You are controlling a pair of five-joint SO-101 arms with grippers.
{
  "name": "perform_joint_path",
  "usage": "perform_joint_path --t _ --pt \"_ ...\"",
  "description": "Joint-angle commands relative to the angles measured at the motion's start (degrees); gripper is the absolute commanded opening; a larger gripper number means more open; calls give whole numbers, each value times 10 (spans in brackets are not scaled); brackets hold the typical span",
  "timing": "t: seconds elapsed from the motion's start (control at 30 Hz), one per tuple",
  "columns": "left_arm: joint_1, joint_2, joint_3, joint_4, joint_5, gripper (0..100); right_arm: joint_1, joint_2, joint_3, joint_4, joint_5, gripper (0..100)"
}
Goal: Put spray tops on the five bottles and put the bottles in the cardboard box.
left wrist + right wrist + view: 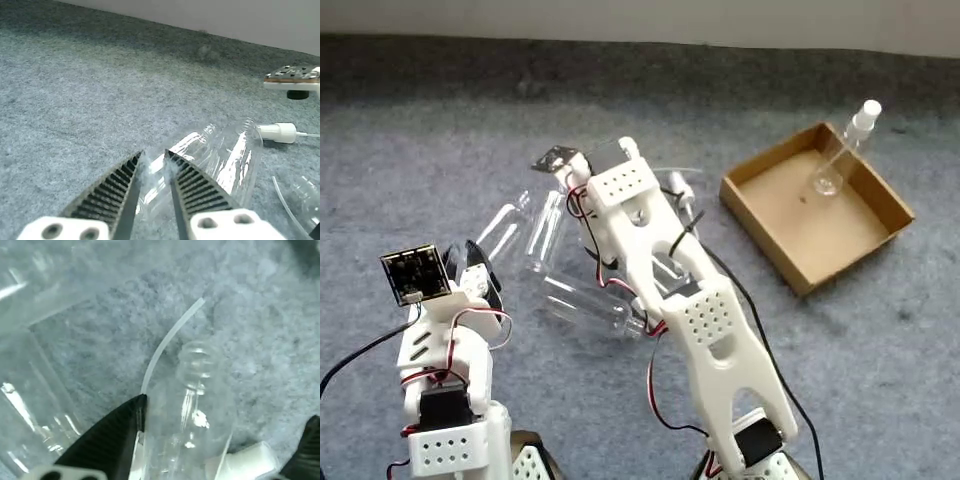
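Several clear bottles lie on their sides on the grey carpet, among them one (548, 228) at the back and one (595, 300) nearer the arms. My right gripper (227, 412) is open, its fingers either side of an uncapped bottle (197, 390). A thin dip tube (167, 342) curves past that bottle's neck, and a white spray top (247, 462) lies by it. My left gripper (154, 154) hovers over two bottles (235, 155), open by a narrow gap and holding nothing. A white spray top (277, 132) lies beyond them. One capped bottle (845, 150) leans in the cardboard box (760, 170).
The box sits at the back right on the carpet. My right arm (660, 260) stretches over the bottle pile and hides part of it. My left arm (450, 350) stands at the front left. Open carpet lies to the far left and in front of the box.
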Motion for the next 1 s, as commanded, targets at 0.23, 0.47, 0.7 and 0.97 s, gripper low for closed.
perform_joint_path --t 0.23,0.47,0.7,0.97 --pt "-7 -8 10 -1 -6 24 -4 -13 -39 12 3 185" --pt "-7 -8 10 -1 -6 24 4 -72 -38 15 2 166" --pt "-7 -8 10 0 -6 24 15 -172 -33 15 -4 166" --pt "-7 -8 10 0 -6 24 67 -280 -32 15 -69 166"
